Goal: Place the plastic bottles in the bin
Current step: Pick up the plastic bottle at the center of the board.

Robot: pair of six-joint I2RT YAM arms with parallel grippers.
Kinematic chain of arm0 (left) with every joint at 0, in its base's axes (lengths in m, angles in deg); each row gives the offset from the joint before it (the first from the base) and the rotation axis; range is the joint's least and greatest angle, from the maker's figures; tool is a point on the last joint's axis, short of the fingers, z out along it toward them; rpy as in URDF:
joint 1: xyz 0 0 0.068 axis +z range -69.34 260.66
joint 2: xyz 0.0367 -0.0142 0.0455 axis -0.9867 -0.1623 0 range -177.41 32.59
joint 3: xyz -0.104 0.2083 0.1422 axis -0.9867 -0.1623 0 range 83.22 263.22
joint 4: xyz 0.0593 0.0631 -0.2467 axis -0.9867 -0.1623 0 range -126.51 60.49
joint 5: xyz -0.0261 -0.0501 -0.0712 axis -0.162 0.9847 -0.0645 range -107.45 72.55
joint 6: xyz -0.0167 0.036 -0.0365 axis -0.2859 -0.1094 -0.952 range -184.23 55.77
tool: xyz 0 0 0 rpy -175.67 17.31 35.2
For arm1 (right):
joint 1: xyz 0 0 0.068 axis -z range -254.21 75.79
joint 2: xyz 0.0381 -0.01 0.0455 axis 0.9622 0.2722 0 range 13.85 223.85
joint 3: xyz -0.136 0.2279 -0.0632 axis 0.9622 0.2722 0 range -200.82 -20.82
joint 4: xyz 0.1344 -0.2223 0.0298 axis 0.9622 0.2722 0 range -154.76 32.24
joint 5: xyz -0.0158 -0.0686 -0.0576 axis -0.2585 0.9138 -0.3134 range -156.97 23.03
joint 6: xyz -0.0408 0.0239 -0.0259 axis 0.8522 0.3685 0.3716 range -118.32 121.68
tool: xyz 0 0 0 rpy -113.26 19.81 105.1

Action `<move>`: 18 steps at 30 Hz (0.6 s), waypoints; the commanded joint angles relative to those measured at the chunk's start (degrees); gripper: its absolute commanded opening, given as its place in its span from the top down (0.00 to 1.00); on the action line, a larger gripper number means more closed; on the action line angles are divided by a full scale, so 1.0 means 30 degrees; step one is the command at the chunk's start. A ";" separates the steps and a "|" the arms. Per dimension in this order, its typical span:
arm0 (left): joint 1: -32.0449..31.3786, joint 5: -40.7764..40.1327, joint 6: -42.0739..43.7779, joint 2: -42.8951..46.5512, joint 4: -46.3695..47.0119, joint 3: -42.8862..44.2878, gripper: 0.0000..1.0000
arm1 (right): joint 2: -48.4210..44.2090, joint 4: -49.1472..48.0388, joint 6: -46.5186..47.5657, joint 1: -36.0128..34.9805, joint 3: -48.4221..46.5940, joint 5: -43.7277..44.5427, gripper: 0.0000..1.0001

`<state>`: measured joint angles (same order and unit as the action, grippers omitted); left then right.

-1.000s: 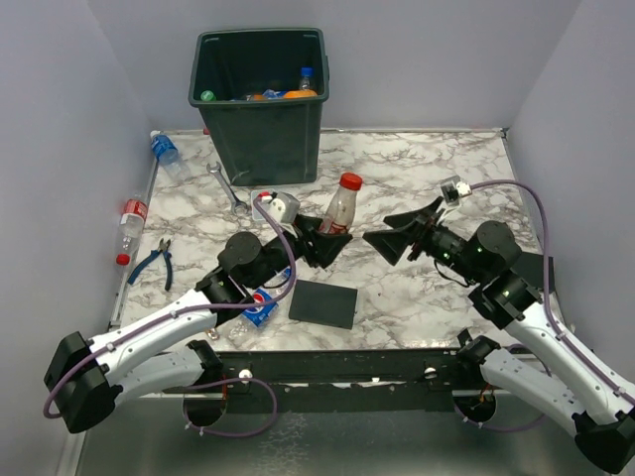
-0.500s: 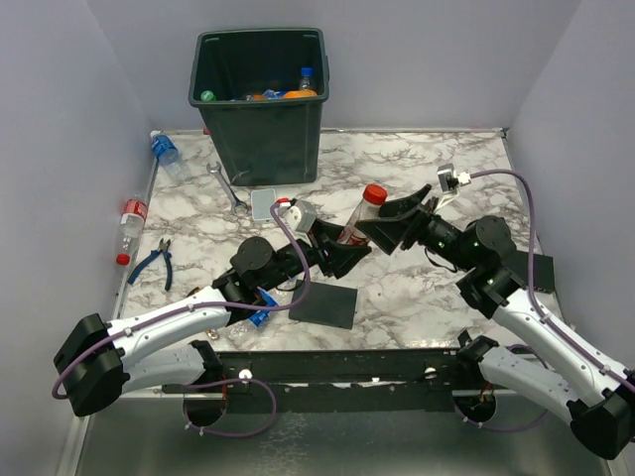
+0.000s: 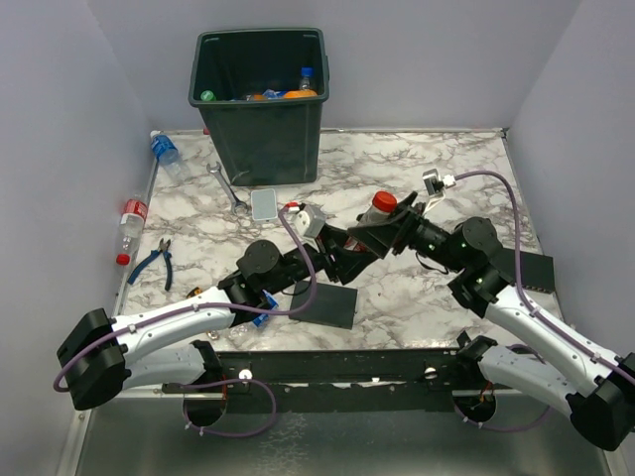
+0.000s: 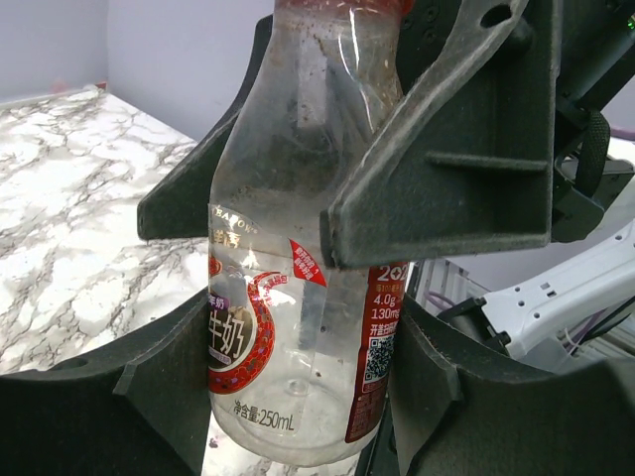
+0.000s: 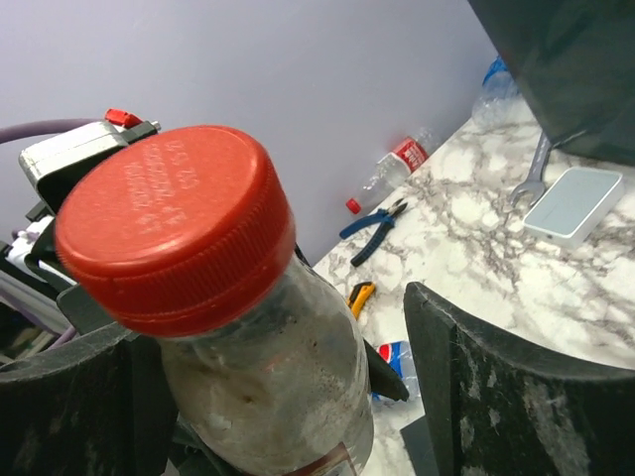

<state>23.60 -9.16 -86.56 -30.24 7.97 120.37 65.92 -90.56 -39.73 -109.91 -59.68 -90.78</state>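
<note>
A clear plastic bottle [image 3: 375, 214] with a red cap [image 5: 174, 218] and a red label [image 4: 298, 278] hangs tilted above the middle of the table. My left gripper [image 3: 352, 250] [image 4: 303, 397] is shut on its lower body. My right gripper [image 3: 385, 224] [image 5: 288, 387] straddles the upper part just below the cap, and one finger [image 5: 516, 387] still stands clear of the plastic. The dark green bin [image 3: 260, 129] stands at the back with several bottles inside. Loose bottles lie at the left edge: a blue-labelled one [image 3: 164, 151], a red-labelled one [image 3: 129, 220] and a Pepsi one [image 5: 397, 359] under my left arm.
A wrench [image 3: 228, 188], blue-handled pliers [image 3: 154, 263] and a small white box [image 3: 264, 204] lie left of centre. A flat black plate [image 3: 327, 302] is near the front edge, below the held bottle. A yellow utility knife [image 5: 360, 295] lies by the Pepsi bottle.
My left arm has carried the bottle rightward and tilted it. My right arm has come in from the right, put its jaws round the bottle's top and is narrowing them.
</note>
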 commanded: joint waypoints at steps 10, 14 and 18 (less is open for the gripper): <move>-0.0357 -0.1023 -0.2089 -0.0825 0.4110 0.0642 0.91 | -0.1296 -0.3539 -0.1546 -0.0169 0.3272 0.1391 0.25; -0.0430 -0.0644 -0.2997 -0.1335 0.5225 0.0734 0.91 | -0.1100 -0.4193 -0.1783 -0.0164 0.3376 0.1760 0.40; -0.0605 -0.0522 -0.3311 -0.1602 0.5489 0.0730 0.90 | -0.1023 -0.4949 -0.1898 -0.0162 0.3482 0.2085 0.55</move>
<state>22.82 -12.43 -92.35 -35.05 15.29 120.48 62.29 -101.62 -44.14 -110.37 -50.32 -87.22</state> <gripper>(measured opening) 0.603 0.616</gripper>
